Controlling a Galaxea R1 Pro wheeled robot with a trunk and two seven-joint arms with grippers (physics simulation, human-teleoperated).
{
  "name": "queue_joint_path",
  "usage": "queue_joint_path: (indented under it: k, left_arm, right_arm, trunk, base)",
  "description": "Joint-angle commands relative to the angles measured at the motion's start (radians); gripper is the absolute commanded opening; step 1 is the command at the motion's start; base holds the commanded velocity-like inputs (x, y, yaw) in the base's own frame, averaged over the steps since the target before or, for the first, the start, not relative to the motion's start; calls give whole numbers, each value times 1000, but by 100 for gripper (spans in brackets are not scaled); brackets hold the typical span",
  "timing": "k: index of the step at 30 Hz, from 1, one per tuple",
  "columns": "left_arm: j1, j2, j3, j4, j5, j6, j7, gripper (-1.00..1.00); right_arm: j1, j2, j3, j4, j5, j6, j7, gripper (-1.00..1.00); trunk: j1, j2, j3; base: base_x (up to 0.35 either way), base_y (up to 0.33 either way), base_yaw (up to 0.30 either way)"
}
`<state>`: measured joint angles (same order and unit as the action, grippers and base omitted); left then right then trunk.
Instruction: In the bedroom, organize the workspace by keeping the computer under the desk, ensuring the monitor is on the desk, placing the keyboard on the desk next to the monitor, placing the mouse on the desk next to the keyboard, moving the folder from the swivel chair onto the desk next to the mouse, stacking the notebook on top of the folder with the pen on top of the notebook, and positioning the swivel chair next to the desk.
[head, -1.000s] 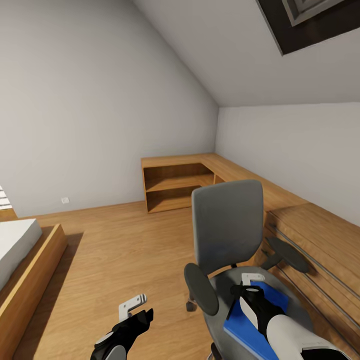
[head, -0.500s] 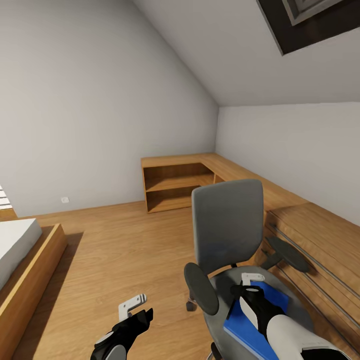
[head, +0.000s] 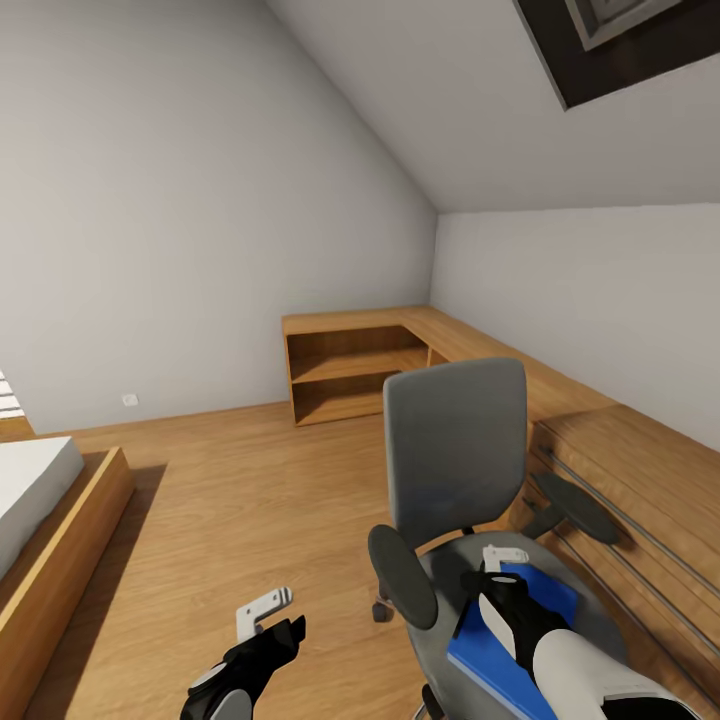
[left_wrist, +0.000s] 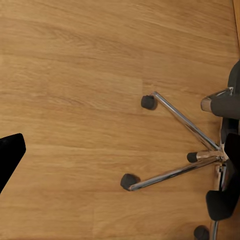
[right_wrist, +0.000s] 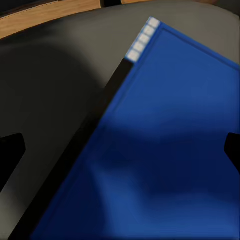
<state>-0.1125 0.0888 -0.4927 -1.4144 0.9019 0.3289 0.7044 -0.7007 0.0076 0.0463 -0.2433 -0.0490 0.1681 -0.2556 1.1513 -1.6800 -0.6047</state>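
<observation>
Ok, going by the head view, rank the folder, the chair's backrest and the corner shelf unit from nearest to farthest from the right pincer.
1. Folder, on the seat directly under the right pincer.
2. Backrest, upright just beyond it.
3. Corner shelf unit, against the far wall.

The flat bright blue folder (head: 525, 625) lay on the seat of the grey swivel chair (head: 455, 455), which stood upright on the wooden floor.

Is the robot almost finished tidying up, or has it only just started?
Only just started, it seems. Nothing looks finished yet: the blue folder is lying on the swivel chair seat. In hand now: the right gripper hangs just above the folder, fingers spread to either side in the right wrist view, not yet gripping. The left gripper waits over the floor. Left: carrying the folder to the desk, then everything else.
</observation>
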Motion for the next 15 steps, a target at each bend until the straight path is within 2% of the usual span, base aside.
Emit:
queue_joint_path:
  k: [1,5,11,15]
  left_arm:
    - [-1,1,-2,-1,5,-4,7,100]
    - [-1,1,-3,-1,6,-34,7,100]
    - [-1,0,-4,-1,10,-44,7,100]
    - [-1,1,-3,-1,11,-46,7,100]
  right_arm:
    - [0,0,5,-2,-5,8,-5,100]
    - [0,0,6,-2,-5,11,-5,100]
    - [0,0,6,-2,-5,11,-5,100]
    - [0,0,6,-2,-5,11,-5,100]
  trunk:
    - [4,-8,-4]
    - [19,-36,-17]
    - [42,-78,-36]
    - [42,-78,-36]
  base:
    - [0,0,0]
    - [0,0,0]
    - [0,0,0]
    - [0,0,0]
